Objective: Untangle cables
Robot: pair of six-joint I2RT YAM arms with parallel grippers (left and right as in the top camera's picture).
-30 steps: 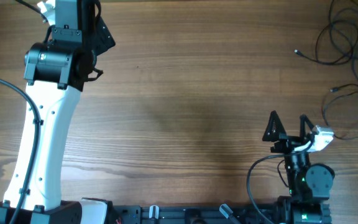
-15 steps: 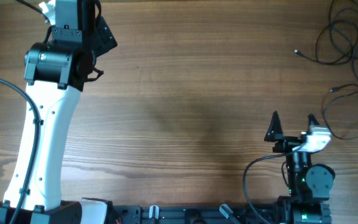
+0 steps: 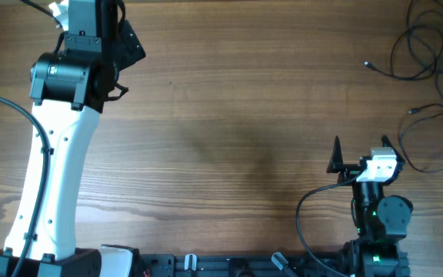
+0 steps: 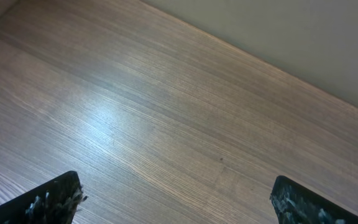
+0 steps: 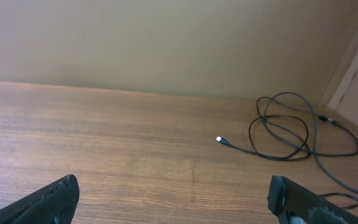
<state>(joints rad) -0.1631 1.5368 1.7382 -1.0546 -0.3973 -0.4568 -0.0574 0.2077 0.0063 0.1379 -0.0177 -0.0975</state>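
Right end effector [image 3: 360, 150]: jaws stood wide apart with nothing between them, near the desk's [image 3: 229, 115] 5 o'clock edge.
Left end effector [image 4: 179, 202]: likewise spread and empty, over bare wood at the 10 o'clock corner.
Cables: two thin black wires lay flat at the desk's 2 o'clock corner, both running off the right edge of my overhead view.
Upper cable [image 3: 393, 55]: a loose coil, its plug tip [image 3: 368, 65] pointing toward 9 o'clock.
Lower cable [image 3: 401, 140]: an open loop, its plug tip [image 3: 411, 111] also toward 9 o'clock.
Bearing from right end effector: lower loop at about 3 o'clock and near; its tip at 2 o'clock; upper coil at 1 o'clock, farther off.
Long axis: both free ends ran roughly 9-to-3.
Nearer arm: the right, clearly; the left was well apart from both wires.
Contact: none, neither wire touched.
Crossing: I could not tell where the two wires met, if at all.
Coming move, as I judged it: reach right toward 2 o'clock for the lower tip.
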